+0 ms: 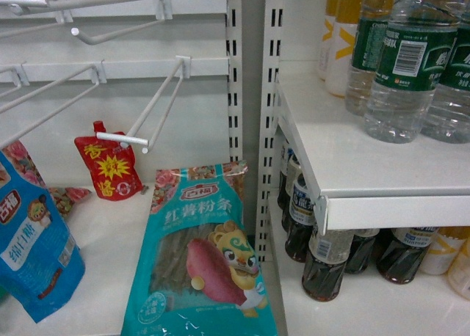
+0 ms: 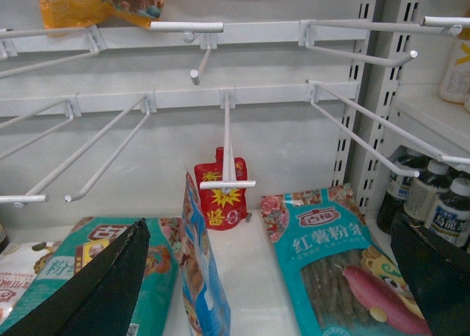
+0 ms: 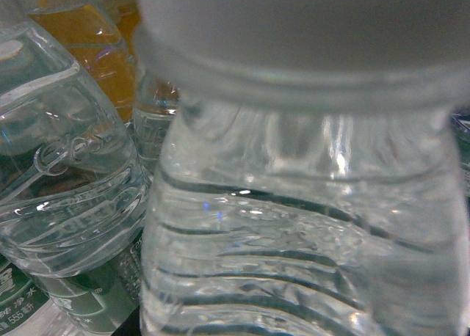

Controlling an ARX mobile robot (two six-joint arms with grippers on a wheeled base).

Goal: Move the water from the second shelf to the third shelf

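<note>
At two o'clock in the head view, a white shelf (image 1: 382, 171) carries clear ribbed water bottles with dark green labels; the nearest water bottle (image 1: 405, 64) stands upright toward the front, with two more just beside it and yellow-labelled drink bottles (image 1: 339, 39) behind at one o'clock. Beneath that shelf, at four o'clock, dark tea bottles (image 1: 323, 266) stand in rows. At seven o'clock a teal sweet-potato noodle bag (image 1: 200, 263) lies on the lower left surface, a blue sugar bag (image 1: 33, 248) at nine o'clock, and a red spouted pouch (image 1: 109, 163) stands behind against the back panel under white peg hooks (image 1: 147, 105). Neither gripper shows in this view.

From the left wrist camera, the left gripper (image 2: 279, 277) has its two black fingers (image 2: 95, 288) spread wide apart at seven and five o'clock, holding nothing. Between them lie the teal noodle bag (image 2: 341, 270) and an upright blue bag (image 2: 202, 270), with the red pouch (image 2: 220, 193) at the centre behind.

From the right wrist camera, the water bottle (image 3: 301, 233) fills the frame very close up, ribs and a pale blurred band at twelve o'clock. Another water bottle (image 3: 70, 189) sits at nine o'clock. No fingers show, so whether the right jaws are parted or closed cannot be told.
</note>
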